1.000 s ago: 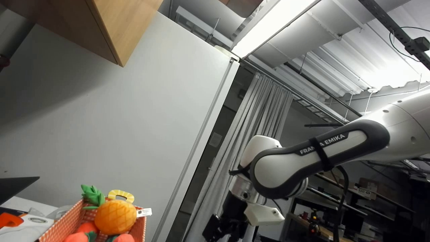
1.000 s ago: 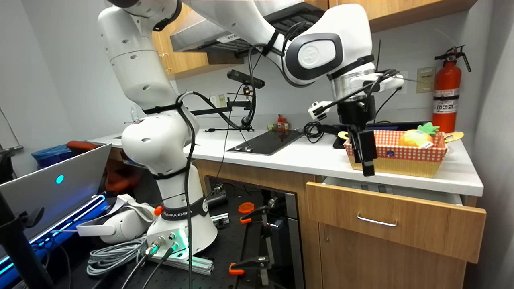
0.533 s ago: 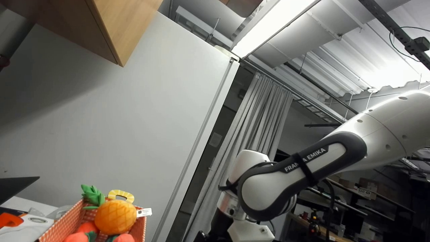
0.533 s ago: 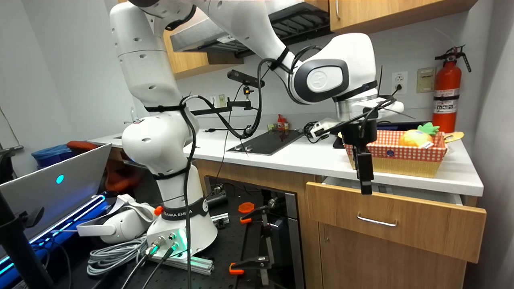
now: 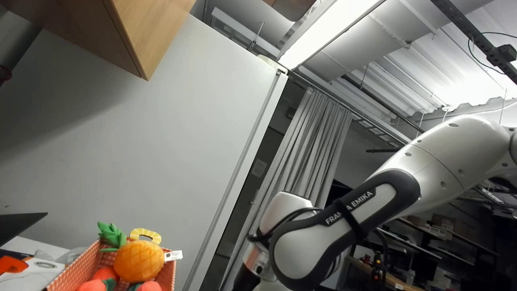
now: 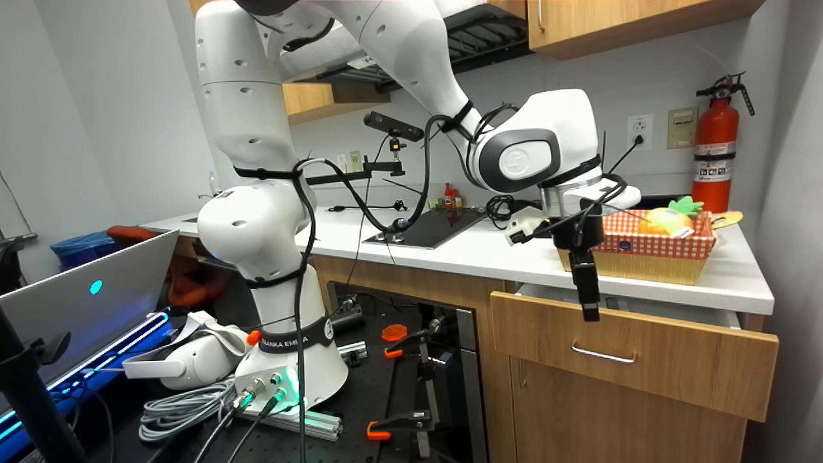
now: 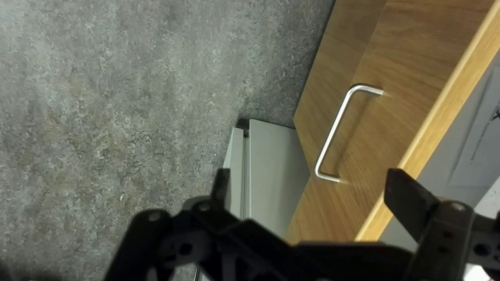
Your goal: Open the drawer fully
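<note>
A red-checked basket (image 6: pixel 649 249) is holding red-and-orange toy fruit (image 5: pixel 138 261) above a pulled-out wooden drawer (image 6: pixel 656 352), the empty black gripper (image 7: pixel 308 185) gaping wide.

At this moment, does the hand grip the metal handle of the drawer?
No, in the wrist view the hand stands open, and the metal handle on the drawer shows bare along its whole length.

The ceiling light (image 5: pixel 326 33) glares white overhead; under the bench's front edge (image 6: pixel 424 262), the drawer handle (image 7: pixel 333 132) throws a soft shadow.
</note>
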Tool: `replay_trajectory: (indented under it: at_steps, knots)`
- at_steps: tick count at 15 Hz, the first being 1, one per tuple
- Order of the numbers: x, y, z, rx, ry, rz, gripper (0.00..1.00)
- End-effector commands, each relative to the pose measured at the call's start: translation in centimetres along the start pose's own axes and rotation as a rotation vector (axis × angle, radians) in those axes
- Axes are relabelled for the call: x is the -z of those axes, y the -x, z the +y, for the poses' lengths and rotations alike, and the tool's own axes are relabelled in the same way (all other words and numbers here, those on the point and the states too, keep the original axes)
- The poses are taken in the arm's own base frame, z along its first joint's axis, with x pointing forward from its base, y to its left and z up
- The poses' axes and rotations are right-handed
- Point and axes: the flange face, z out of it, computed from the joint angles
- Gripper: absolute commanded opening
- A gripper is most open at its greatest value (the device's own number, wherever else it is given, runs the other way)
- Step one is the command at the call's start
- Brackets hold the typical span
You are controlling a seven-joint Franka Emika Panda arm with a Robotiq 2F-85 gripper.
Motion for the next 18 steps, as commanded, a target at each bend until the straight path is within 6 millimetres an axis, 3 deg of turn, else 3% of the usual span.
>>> replay_trajectory:
  at_steps: [1, 11, 18]
  knots:
    - [-0.6, -0.5, -1.4, -0.035, -0.033, 0.033, 1.00]
    - [-3.5, -0.9, -2.0, -0.209, -0.141, 0.026, 1.00]
    - [-3.7, -1.4, -3.2, -0.287, -0.260, 0.023, 1.00]
